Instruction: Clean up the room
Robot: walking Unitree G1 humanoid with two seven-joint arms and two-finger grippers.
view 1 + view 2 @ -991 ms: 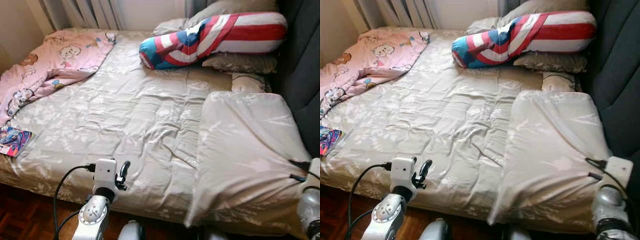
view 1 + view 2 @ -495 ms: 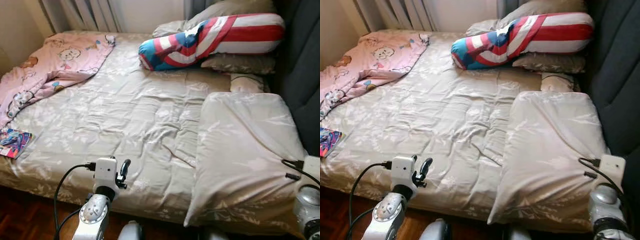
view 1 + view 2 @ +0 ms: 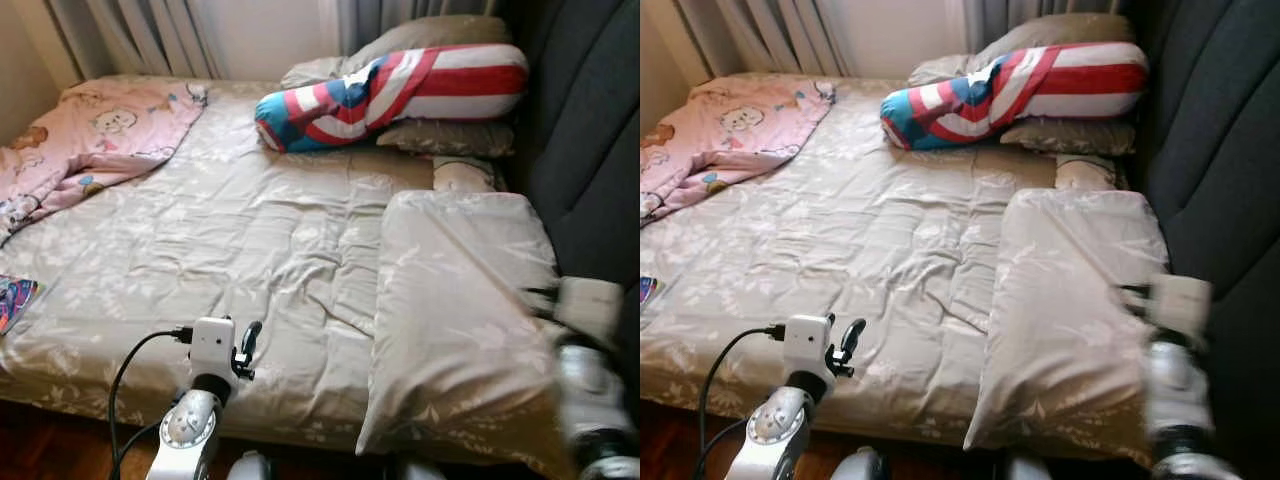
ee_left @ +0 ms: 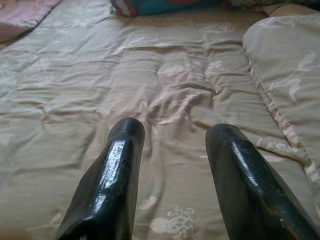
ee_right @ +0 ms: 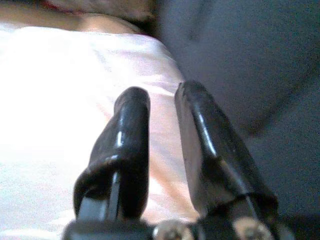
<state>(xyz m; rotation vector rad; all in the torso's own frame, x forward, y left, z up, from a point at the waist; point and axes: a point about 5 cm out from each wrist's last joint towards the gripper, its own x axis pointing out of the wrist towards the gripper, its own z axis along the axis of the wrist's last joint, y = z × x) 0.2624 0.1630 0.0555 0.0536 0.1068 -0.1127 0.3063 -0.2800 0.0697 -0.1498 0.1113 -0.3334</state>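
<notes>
The bed (image 3: 250, 250) spans the head views, covered by a beige floral quilt (image 3: 220, 240) that lies rumpled with creases near its middle. At the bed's left edge a colourful book (image 3: 12, 300) sits near the front corner, and a pink cartoon-print blanket (image 3: 90, 135) is bunched along the far left corner. The left gripper (image 4: 172, 135) hovers low over the quilt at the front edge, its two black fingers (image 4: 117, 170) apart with nothing between them. Toward the far edge, a red, white and blue striped bolster (image 3: 390, 90) lies tilted across beige pillows (image 3: 450, 135). On the right side, a folded-back flap of quilt (image 3: 460, 300) drapes down over the front edge, beside a dark grey upholstered headboard (image 3: 590, 150). The right gripper (image 5: 162, 100) is at the flap's right edge, next to the headboard; its fingers (image 5: 127, 135) stand slightly apart, holding nothing, and the right arm (image 3: 590, 380) is motion-blurred.
</notes>
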